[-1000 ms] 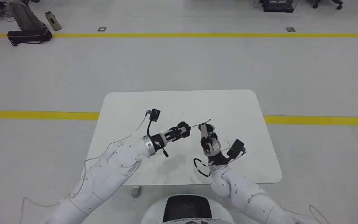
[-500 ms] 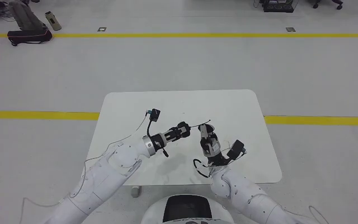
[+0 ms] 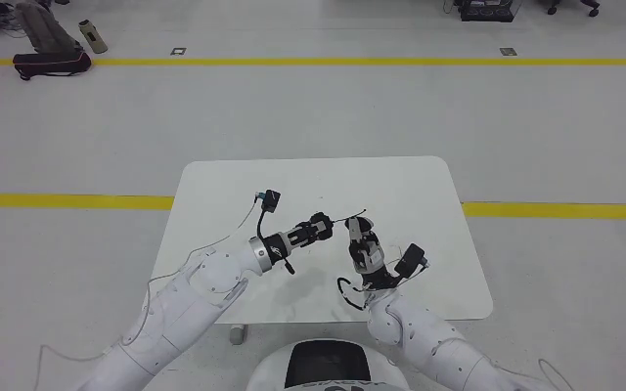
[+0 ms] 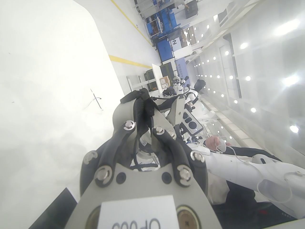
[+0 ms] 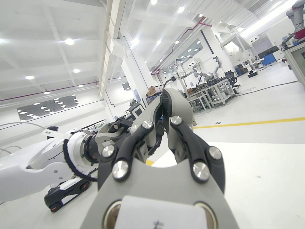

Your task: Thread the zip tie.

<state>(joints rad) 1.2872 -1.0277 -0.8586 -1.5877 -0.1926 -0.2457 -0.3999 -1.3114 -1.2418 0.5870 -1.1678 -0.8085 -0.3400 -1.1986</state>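
The zip tie is being held over the white surface, bridging the two tools. The left tool is being pinched together on one end, with the strip running out from its tip and past the right tool. The right tool's fingers are being pressed together too, with a short black end of the zip tie poking out beyond their tips (the exact grip spot is being hidden by the pads). The tools are being held just beside each other.

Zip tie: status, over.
Left gripper and right gripper over the table, jaws shut on the zip tie. It spans between them, tail past the right gripper. Nothing blocking.
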